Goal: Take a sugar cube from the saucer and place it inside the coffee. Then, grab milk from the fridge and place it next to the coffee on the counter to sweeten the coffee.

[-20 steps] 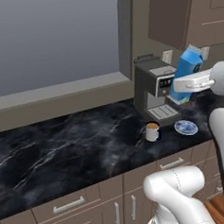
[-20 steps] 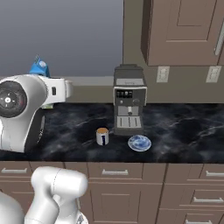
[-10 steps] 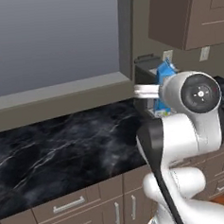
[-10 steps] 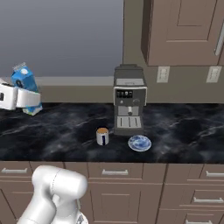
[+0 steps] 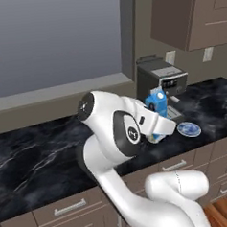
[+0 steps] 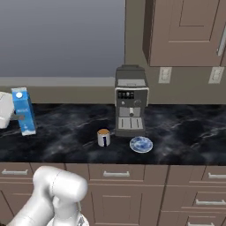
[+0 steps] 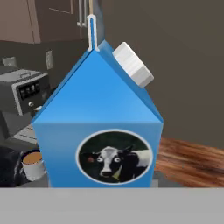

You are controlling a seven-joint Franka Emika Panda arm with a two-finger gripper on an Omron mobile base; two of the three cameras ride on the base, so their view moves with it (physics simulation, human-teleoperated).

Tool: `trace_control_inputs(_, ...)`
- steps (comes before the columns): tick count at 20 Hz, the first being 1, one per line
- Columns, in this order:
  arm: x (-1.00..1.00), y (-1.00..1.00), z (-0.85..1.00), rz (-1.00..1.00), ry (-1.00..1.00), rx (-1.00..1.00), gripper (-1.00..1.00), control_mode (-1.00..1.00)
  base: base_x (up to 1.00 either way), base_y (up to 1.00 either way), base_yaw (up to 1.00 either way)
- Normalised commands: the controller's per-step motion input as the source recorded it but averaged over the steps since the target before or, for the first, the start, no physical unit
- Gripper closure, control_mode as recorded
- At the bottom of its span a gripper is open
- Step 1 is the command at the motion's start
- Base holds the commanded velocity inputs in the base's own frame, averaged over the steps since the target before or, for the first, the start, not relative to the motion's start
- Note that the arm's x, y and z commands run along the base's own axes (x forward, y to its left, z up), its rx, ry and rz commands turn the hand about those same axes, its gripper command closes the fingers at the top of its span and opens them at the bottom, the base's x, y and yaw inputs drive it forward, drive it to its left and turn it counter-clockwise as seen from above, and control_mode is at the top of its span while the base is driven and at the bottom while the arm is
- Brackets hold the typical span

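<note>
Right base view, hand at far left, gripping upright milk above counter.

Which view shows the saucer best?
Right base view: the saucer lies whole and unobstructed on the counter, in front of the coffee machine, right of the coffee. Left base view shows it smaller, past the arm and milk.

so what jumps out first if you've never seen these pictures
The blue gable-top milk carton with its cow picture and white cap looms close in the hand view; the pincer holds it upright at the left of the black marble counter. Further right stand a white mug of coffee, a blue patterned saucer and a grey coffee machine.
</note>
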Motion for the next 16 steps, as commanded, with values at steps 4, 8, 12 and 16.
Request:
trace_control_inputs(4, 0.04, 0.10, -0.24, -0.57, 0.24, 0.01, 1.00, -1.00, 0.00, 0.00, 0.00)
trace_control_inputs(8, 0.09, 0.00, -0.10, -0.08, 0.00, 0.00, 1.00, -1.00, 0.00, 0.00, 0.00)
trace_control_inputs(12, 0.42, -0.10, -0.54, 0.03, 0.00, 0.00, 1.00, -1.00, 0.00, 0.00, 0.00)
trace_control_inputs(16, 0.53, -0.27, -0.66, 0.11, 0.00, 0.00, 1.00, -1.00, 0.00, 0.00, 0.00)
